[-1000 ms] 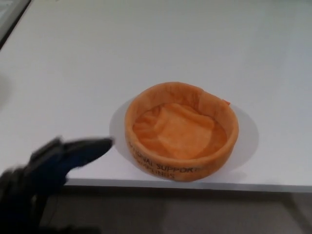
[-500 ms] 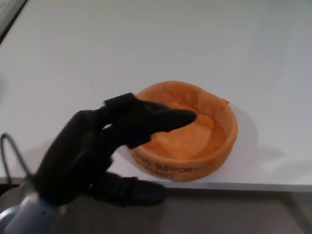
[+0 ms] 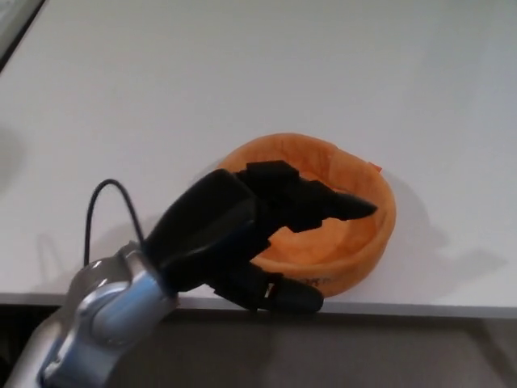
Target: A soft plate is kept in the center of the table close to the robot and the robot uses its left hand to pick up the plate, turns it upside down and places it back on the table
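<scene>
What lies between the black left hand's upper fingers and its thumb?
In the head view, only air lies between the left hand's fingers and thumb; the soft orange plate is still below them.

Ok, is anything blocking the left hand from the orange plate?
Nothing visible does. The left hand is still well above the soft plate. The white table around it is bare.
</scene>
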